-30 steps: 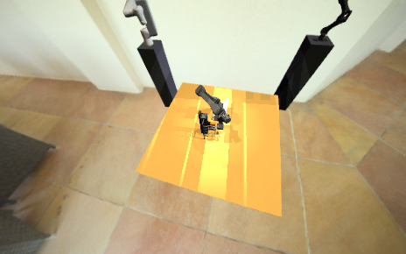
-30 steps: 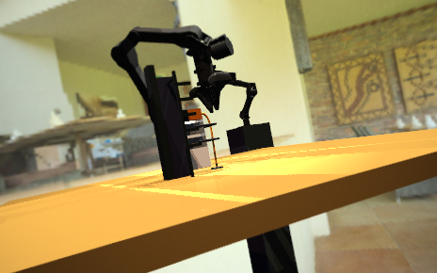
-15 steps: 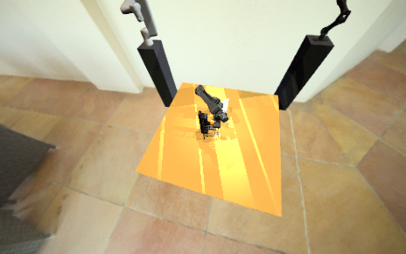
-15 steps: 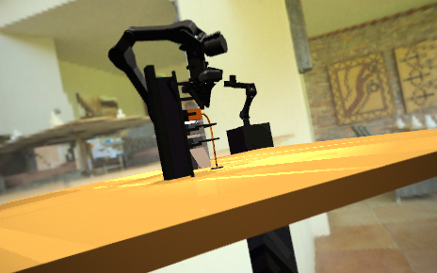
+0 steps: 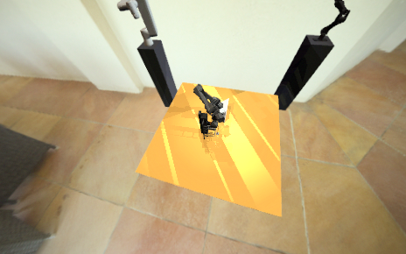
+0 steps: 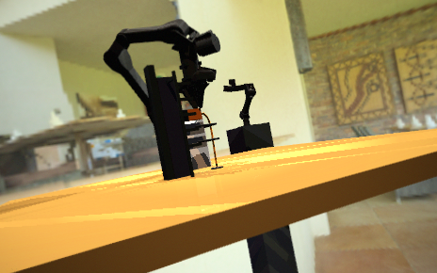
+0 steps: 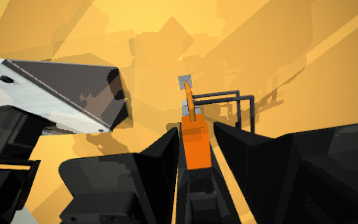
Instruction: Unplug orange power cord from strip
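The orange plug (image 6: pixel 194 114) (image 7: pixel 196 147) sits at the front of the tall black upright strip (image 6: pixel 169 132) (image 7: pixel 202 200); its prongs are hidden. Its orange cord (image 6: pixel 213 141) (image 7: pixel 189 95) leaves the outer end, bends over and hangs down to a small grey plate (image 6: pixel 217 168) (image 7: pixel 185 81) on the table. My gripper (image 6: pixel 201 107) (image 7: pixel 195 129) is partly open, just above the plug. In the wrist view one finger is on each side of the plug, with narrow gaps showing; contact is not visible. In the top view the arm (image 5: pixel 206 98) hides these small parts.
Thin black brackets (image 6: pixel 203 139) (image 7: pixel 252 112) stick out from the strip below the plug. A white and grey box-like body (image 6: pixel 201 157) (image 7: pixel 30 95) stands close by, left in the wrist view. Other arms on black pedestals (image 5: pixel 157 72) (image 5: pixel 306 66) stand beyond the orange table (image 5: pixel 258 184).
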### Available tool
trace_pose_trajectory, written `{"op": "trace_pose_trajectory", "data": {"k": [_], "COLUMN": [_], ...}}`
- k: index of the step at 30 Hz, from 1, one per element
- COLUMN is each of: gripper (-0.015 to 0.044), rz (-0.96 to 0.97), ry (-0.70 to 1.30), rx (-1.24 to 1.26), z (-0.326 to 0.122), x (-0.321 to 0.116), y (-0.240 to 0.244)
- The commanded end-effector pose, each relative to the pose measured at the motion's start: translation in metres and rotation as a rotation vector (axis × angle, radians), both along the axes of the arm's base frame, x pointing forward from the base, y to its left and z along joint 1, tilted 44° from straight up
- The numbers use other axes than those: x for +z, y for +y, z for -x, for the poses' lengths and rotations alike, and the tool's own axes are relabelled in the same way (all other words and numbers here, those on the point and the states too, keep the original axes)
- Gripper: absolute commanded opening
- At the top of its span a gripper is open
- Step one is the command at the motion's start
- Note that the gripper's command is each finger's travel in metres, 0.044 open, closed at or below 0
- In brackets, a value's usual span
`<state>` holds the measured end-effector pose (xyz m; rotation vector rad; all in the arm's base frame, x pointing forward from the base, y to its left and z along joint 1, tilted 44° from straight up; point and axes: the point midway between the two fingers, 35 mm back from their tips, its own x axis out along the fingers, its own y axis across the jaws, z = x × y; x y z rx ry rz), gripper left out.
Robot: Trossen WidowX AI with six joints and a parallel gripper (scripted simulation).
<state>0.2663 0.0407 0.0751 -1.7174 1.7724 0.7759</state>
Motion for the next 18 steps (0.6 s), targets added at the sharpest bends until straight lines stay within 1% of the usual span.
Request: {"op": "trace_pose_trajectory", "data": {"k": [1, 18], "gripper": [0.016, 0.016], "rz": [0.003, 0.004], "ry": [-0.001, -0.001], "rx": [0.007, 0.007], "z": [0.001, 0.001], "x": [0.006, -0.001], "y": [-0.005, -0.016]}}
